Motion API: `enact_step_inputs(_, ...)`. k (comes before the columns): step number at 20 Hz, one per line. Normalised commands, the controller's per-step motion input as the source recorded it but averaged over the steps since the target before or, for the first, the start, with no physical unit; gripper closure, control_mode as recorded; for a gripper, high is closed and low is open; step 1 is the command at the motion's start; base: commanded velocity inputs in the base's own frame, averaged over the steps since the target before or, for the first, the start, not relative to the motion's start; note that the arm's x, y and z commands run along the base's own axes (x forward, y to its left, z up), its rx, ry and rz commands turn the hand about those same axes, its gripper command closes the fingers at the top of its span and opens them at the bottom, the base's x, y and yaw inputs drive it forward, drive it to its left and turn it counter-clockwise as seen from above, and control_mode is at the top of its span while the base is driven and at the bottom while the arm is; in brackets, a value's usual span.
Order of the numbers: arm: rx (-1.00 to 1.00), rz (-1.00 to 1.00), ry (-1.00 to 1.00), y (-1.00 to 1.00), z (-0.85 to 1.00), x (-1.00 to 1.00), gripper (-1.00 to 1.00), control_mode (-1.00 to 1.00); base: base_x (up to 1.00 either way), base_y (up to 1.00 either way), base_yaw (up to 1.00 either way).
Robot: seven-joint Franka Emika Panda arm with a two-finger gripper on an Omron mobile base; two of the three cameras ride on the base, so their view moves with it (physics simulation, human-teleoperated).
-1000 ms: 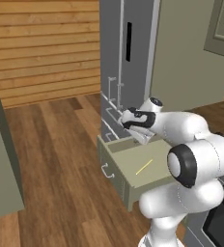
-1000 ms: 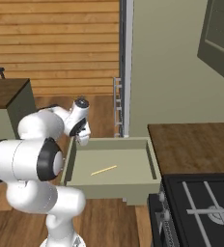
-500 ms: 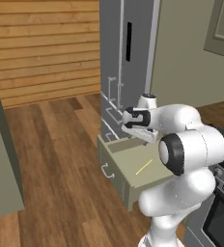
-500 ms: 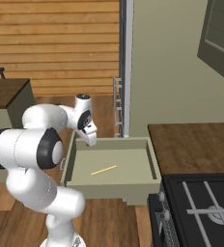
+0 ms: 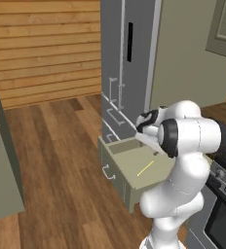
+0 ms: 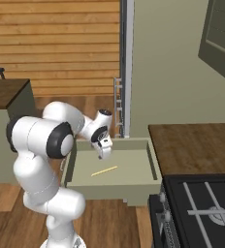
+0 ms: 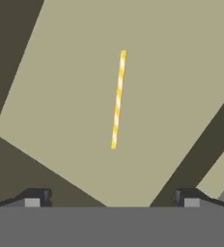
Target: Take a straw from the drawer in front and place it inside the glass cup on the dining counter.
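The straw (image 7: 118, 100) lies flat on the pale floor of the open drawer (image 6: 153, 167), alone there and clear of every wall. In the right base view it sits left of the drawer's middle (image 6: 104, 170), running from lower left to upper right; in the left base view it is a short yellow line at centre right of the frame (image 5: 145, 168).

The end effector (image 6: 105, 154) hangs over the back left part of the drawer, pointing down, with the straw below it and a little toward the drawer's front. Its fingers are spread wide and hold nothing. In the hand view the two fingertips (image 7: 34, 198) stand at the bottom corners, and the straw lies in the upper middle of the frame, well apart from them. Its long axis runs nearly straight up the frame, so it points away from the end effector rather than lying across the gap between the fingers. My judgement is that the coming move turns on this: the hand must travel forward along its view and lower, and needs no roll for the fingers to close across the thin stick, not along it.

Against the earlier frames, the base has not moved and the straw lies where it lay. The hand has swung from the drawer's left wall inward over the floor and tipped downward.
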Motion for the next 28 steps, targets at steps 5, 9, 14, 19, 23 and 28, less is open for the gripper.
enact_step_inputs(5,-0.04,-0.07,0.01,0.00,-0.77,0.00,-1.00,-1.00,0.00,0.00,0.00)
enact_step_inputs(9,-0.12,-0.03,0.09,-0.05,-0.70,0.00,-1.00,-1.00,0.00,0.00,0.00)
enact_step_inputs(14,-0.11,0.00,0.04,0.01,-0.31,0.06,-1.00,-1.00,0.00,0.00,0.00)
enact_step_inputs(19,0.00,0.00,0.00,0.00,-0.02,0.32,-1.00,-1.00,0.00,0.00,0.00)
enact_step_inputs(23,0.00,0.00,0.00,-0.12,-0.19,0.39,-1.00,-1.00,0.00,0.00,0.00)
enact_step_inputs(28,0.00,0.00,0.00,-0.04,-0.35,0.33,-1.00,-1.00,0.00,0.00,0.00)
